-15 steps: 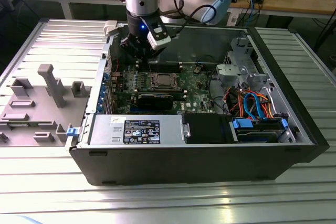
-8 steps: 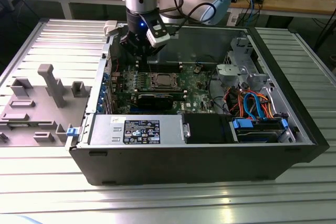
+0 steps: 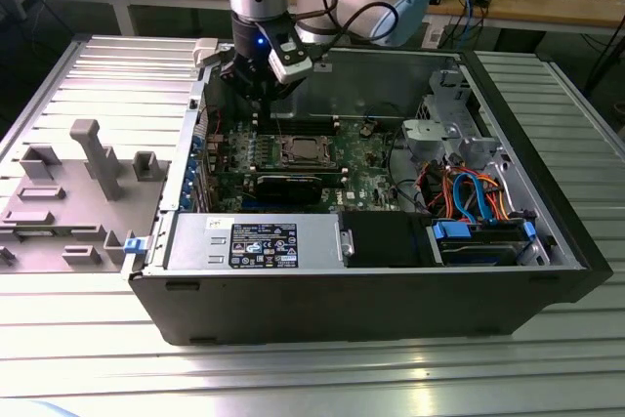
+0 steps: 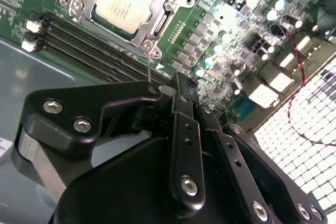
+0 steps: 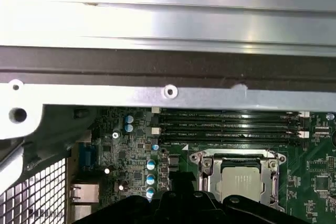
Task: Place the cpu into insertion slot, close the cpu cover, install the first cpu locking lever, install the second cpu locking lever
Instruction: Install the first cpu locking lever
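One cpu point(image 4: 123, 1) framed by cpu cover point(image 4: 157, 24), near tool point(image 4: 176, 85), apart.

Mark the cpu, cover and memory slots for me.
cpu point(image 4: 123, 1): second wrist view, centre of its metal top.
cover point(image 4: 113, 29): second wrist view, frame edge beside the cpu.
memory slots point(image 5: 226, 124): first wrist view, middle slot.

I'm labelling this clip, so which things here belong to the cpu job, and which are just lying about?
Job in hand:
cpu, seated on the board
cpu cover, down around it
hand, just beside the socket

Lying about:
memory slots
power supply
orange and blue cables
grey fixture block, on the exterior view's left
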Controlling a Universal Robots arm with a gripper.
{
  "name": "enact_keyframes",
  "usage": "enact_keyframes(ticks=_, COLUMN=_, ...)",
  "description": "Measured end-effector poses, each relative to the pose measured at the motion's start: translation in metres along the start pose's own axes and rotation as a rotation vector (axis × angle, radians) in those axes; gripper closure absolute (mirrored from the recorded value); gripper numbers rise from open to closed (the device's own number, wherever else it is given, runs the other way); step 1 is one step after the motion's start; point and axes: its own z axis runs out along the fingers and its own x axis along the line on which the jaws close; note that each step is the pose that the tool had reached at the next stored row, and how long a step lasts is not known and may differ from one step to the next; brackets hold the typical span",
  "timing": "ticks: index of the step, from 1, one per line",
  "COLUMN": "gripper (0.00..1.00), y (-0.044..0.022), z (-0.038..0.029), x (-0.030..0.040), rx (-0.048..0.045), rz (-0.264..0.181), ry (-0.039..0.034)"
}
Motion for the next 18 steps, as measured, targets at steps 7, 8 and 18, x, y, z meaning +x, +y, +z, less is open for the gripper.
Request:
enact_keyframes(ticks=7, gripper=0.89, y=0.0091, z=-0.0014, x=-0.0064, rx=0.0039, rz=0.0, ry=-0.0015)
enact_keyframes(ticks=8, gripper=0.89, y=0.009, z=-0.0014, x=-0.0093, rx=0.004, rz=0.0, ry=-0.0014)
enact_keyframes(ticks=18, gripper=0.89, y=0.0083, z=-0.0002, x=-0.0364, rx=0.0048, rz=0.01, ry=-0.0015)
